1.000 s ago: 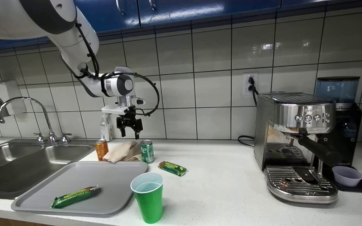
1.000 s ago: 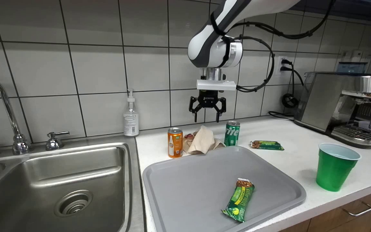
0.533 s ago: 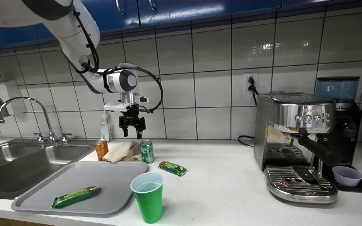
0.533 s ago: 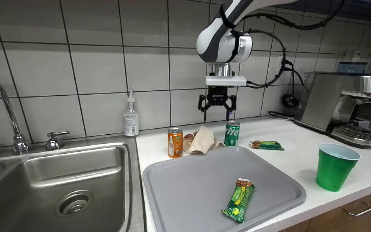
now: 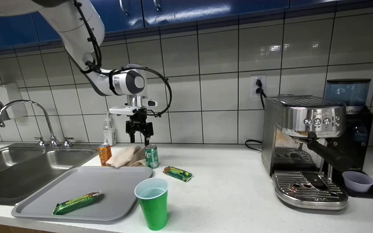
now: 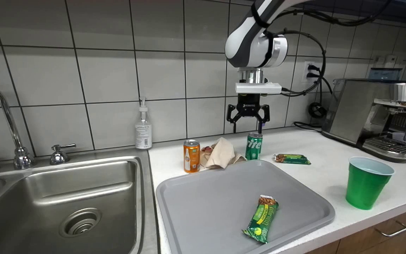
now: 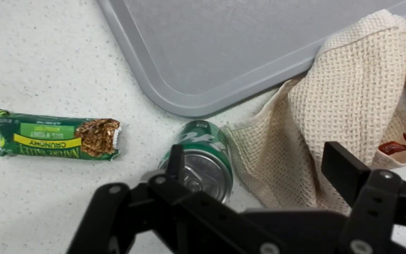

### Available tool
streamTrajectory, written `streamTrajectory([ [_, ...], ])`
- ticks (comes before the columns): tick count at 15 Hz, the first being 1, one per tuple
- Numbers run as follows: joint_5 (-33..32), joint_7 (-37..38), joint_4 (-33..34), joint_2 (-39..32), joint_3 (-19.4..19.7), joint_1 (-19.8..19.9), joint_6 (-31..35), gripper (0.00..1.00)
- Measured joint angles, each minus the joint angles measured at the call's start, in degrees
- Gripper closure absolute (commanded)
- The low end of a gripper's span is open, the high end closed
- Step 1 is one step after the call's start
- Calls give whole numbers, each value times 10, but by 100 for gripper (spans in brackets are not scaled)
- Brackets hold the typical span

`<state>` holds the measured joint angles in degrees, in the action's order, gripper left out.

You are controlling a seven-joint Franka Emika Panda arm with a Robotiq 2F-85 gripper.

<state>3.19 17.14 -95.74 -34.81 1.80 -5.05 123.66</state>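
My gripper (image 6: 247, 128) hangs open and empty above the back of the counter, fingers pointing down. Beneath it stand a green soda can (image 6: 254, 146) and a crumpled beige cloth (image 6: 221, 154). In the wrist view one finger (image 7: 176, 160) overlaps the lid of the green can (image 7: 206, 173); the other finger (image 7: 344, 173) is over the cloth (image 7: 354, 81). Contact with either is not visible. Part of a red-marked item (image 7: 396, 146) shows from under the cloth. An orange can (image 6: 191, 157) stands on the cloth's far side from the green can.
A grey tray (image 6: 203, 211) bears a green granola bar (image 6: 262, 218). Another granola bar (image 7: 55, 135) lies on the counter. A green cup (image 5: 154, 207) stands by the tray. Around are a sink (image 6: 83, 183), soap bottle (image 6: 143, 130), tiled wall and espresso machine (image 5: 306, 129).
The gripper has shifted right in both exterior views, from above the cloth to partly above the green can. It stays open, and the objects on the counter have not moved.
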Motion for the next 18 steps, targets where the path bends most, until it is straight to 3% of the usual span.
streamTrajectory([
  [18, 0, 7, -44, -6, 16, 11, 94, 0],
])
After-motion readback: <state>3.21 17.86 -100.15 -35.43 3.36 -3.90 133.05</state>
